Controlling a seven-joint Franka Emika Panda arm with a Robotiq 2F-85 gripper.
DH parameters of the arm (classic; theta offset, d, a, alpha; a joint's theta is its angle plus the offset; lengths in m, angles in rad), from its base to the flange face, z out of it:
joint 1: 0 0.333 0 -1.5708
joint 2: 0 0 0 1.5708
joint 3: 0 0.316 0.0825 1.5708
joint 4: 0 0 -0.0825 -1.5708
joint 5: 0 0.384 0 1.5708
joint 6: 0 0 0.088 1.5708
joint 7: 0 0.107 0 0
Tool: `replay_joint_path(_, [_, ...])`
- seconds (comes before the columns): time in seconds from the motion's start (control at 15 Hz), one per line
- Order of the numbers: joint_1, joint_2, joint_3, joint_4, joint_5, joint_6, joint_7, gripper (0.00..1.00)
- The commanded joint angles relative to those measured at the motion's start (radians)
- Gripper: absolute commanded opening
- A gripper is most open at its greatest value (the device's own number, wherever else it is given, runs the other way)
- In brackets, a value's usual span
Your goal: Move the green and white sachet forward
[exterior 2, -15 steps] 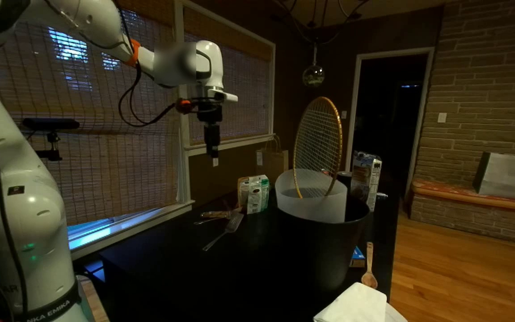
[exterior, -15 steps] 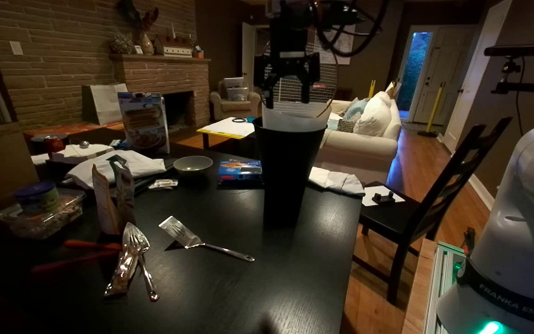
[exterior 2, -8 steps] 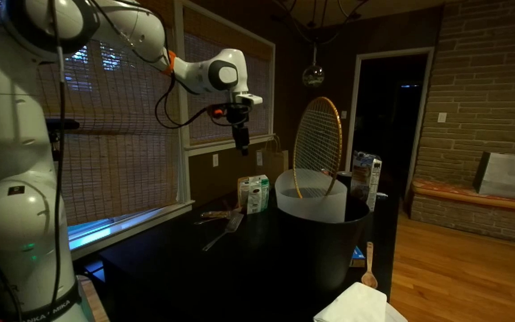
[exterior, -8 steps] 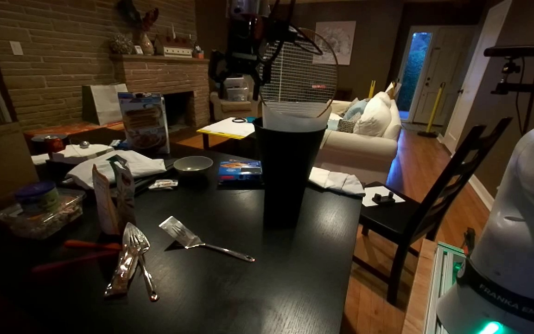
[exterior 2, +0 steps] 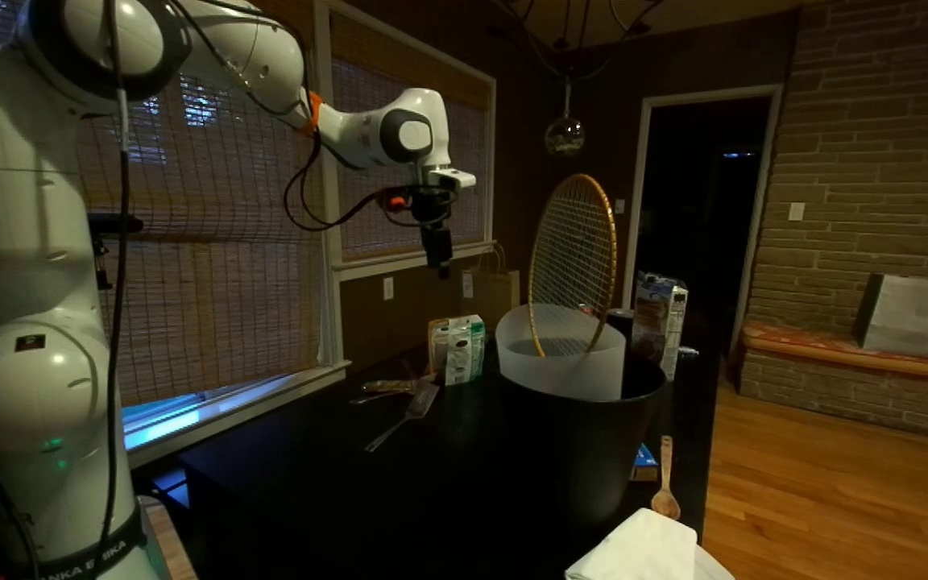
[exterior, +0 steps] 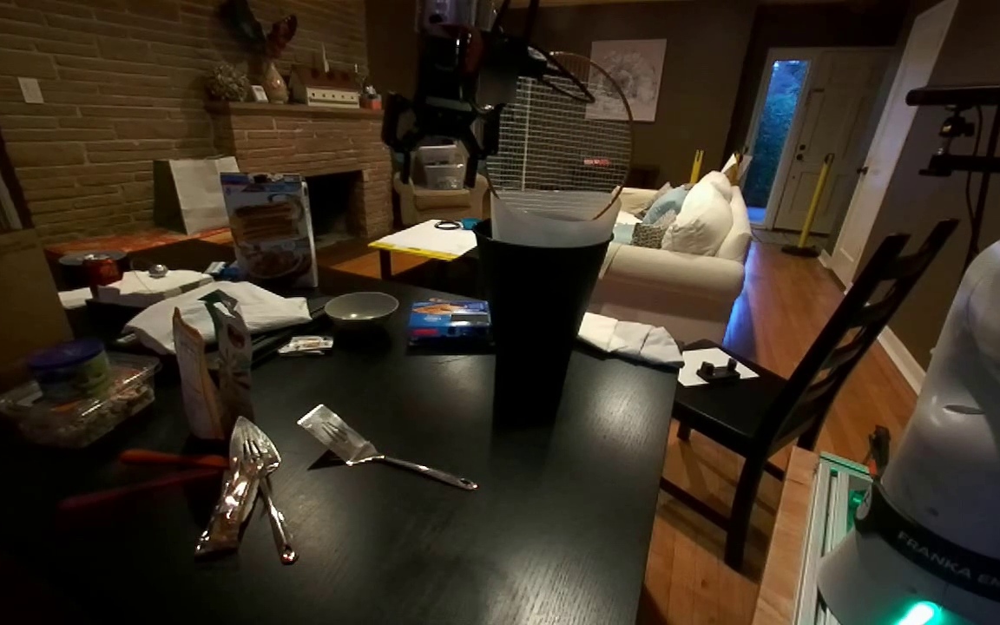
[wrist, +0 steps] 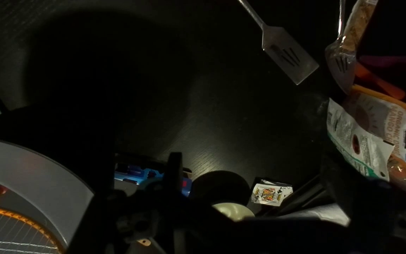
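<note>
where the green and white sachet (wrist: 356, 143) stands on the worktop (wrist: 224, 116), at right in the wrist view, it hides part of an orange-edged pouch (wrist: 398, 120), whose lettering is only partly readable. a bowl (wrist: 234, 211) at the bottom is partly covered. the arm (exterior 2: 271, 68), cut off at the upper left of an exterior view, bends at the wrist; its fingers (wrist: 175, 171) are apart, pointing down.

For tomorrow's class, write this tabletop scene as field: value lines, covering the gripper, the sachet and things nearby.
Gripper: open, raised above the table, holding nothing
Green and white sachet: upright on the table, not gripped
Beside it: orange-edged pouch; whether they touch, unclear
Black bin: on the table, racket inside, its head above the rim
Slotted spatula nearest bin: lying on the table
</note>
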Motion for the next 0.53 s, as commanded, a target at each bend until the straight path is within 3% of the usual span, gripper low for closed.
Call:
replay_joint_path(0.0, [0.027,0.019,-0.028,0.013,-0.004,0.021,-0.031,1.00])
replay_joint_path(0.4, [0.040,0.313,0.002,0.284,-0.048,0.169,-0.311,1.00])
replay_joint_path(0.47, [0.065,0.365,-0.024,0.338,-0.037,0.198,-0.367,1.00])
